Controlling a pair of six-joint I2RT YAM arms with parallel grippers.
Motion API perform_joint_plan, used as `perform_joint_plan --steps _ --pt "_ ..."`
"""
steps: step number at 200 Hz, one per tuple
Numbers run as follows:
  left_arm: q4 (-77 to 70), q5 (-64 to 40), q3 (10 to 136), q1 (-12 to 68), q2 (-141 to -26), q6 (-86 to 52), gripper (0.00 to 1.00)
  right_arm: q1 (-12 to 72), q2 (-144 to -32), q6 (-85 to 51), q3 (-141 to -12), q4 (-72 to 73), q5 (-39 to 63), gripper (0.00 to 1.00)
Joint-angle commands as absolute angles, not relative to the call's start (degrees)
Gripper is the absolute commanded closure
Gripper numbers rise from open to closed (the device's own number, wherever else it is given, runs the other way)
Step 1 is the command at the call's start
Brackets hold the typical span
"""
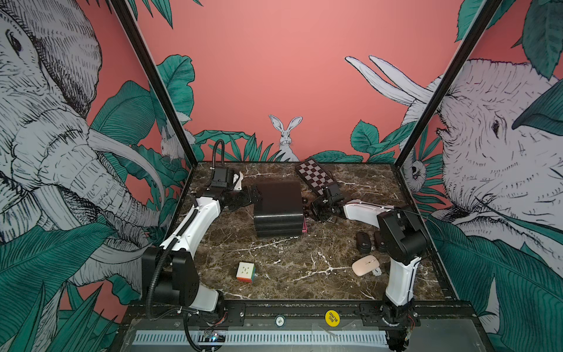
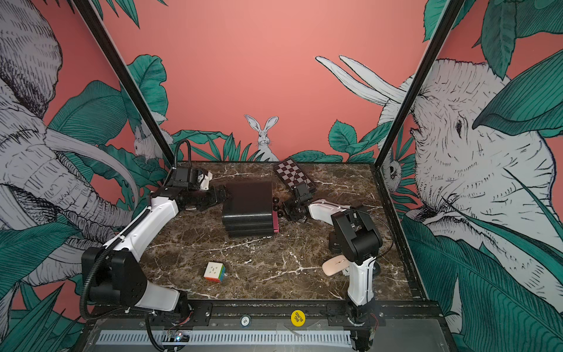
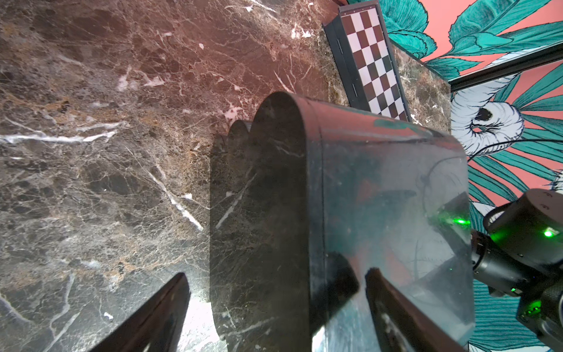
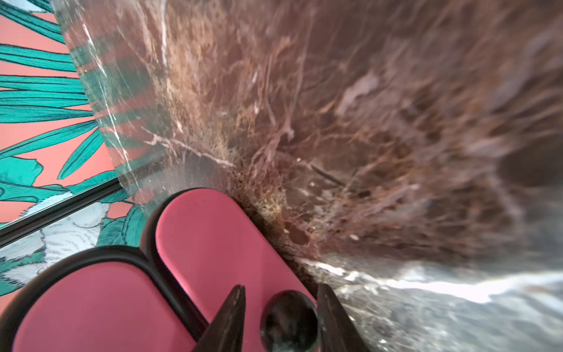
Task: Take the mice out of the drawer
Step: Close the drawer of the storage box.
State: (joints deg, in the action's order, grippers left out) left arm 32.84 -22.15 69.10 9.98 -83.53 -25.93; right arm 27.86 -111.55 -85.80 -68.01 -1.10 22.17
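The left gripper (image 1: pixel 255 195) sits at the left side of the black drawer unit (image 1: pixel 278 201), jaws spread wide with the unit's corner between them. At the unit's right side the right gripper (image 4: pixel 281 287) straddles a black knob (image 4: pixel 289 320) on a pink drawer front (image 4: pixel 213 243), slightly loosened, with pink showing beside one finger. Further right on the marble table (image 1: pixel 274 274), apart from the unit, lie a black mouse (image 1: pixel 363 242), a second black mouse (image 1: pixel 380 240) half hidden by the right arm (image 1: pixel 402 231), and a pale pink mouse (image 1: pixel 365 265).
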Motion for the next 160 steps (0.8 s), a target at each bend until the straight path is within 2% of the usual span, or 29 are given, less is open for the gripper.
perform_joint_plan --steps 1,81,160 --pt "33.5 -23.0 69.4 10.1 -83.4 -25.3 0.08 28.6 -113.4 -89.2 -65.8 4.5 24.2 0.6" --pt "33.7 -22.9 69.3 10.1 -83.1 -25.4 0.08 30.4 -116.1 -96.2 -62.9 13.1 24.9 0.6" --pt "33.8 -22.8 69.0 10.1 -82.6 -25.8 0.08 30.5 -112.4 -102.9 -56.3 19.7 22.2 0.6"
